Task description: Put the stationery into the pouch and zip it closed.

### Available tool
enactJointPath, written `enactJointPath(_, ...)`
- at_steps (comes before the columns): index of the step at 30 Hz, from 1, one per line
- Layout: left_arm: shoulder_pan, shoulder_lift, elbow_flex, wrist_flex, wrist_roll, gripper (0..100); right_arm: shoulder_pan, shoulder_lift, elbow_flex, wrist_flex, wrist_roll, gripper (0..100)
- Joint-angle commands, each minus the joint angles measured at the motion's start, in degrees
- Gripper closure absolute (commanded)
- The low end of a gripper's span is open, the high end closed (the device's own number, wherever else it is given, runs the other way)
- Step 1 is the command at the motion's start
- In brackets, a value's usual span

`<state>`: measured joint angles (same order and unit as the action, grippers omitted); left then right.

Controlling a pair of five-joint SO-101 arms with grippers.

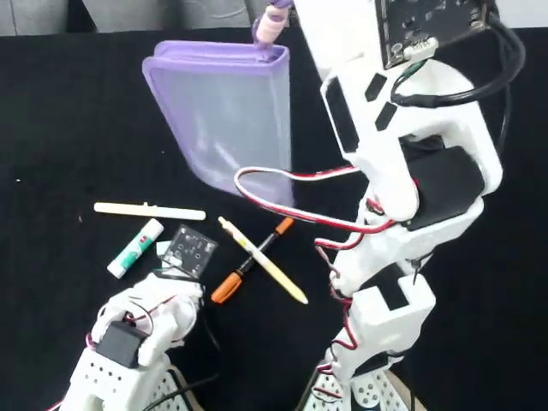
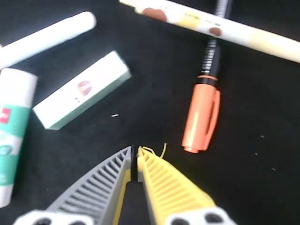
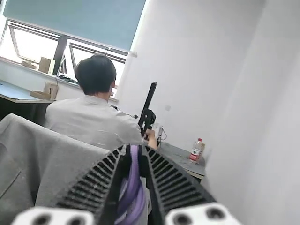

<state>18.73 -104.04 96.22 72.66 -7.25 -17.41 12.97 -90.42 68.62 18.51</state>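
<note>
right hand [image 3: 134, 150] pinches the pouch [image 1: 227, 120] at its purple edge; left hand [image 2: 136, 152] closed, empty, over the counter [image 2: 159, 93] beside the orange pen [image 2: 201, 117]

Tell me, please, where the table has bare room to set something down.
Bare table lies left of the pouch, beyond the white stick, and right of the right arm. It is crowded between pouch and left gripper, where glue stick, orange pen and cream pen lie.

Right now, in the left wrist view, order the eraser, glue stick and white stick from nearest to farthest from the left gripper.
1. Eraser, just ahead of the left gripper.
2. Glue stick, on the eraser's left side.
3. White stick, beyond both.
</note>
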Motion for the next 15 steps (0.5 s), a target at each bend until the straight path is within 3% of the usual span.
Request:
enactJointPath(1,3.9,-0.4,1.2,0.4,0.3,97,1.2,-2.2,2.3,2.0,0.5,98.8)
enactJointPath(11,13.1,-0.4,1.2,0.4,0.0,97,1.7,-2.7,10.3,3.0,0.7,98.8)
enactJointPath(15,13.6,-0.4,-0.4,-1.8,-0.1,97,1.2,-1.6,11.6,3.5,0.7,98.8)
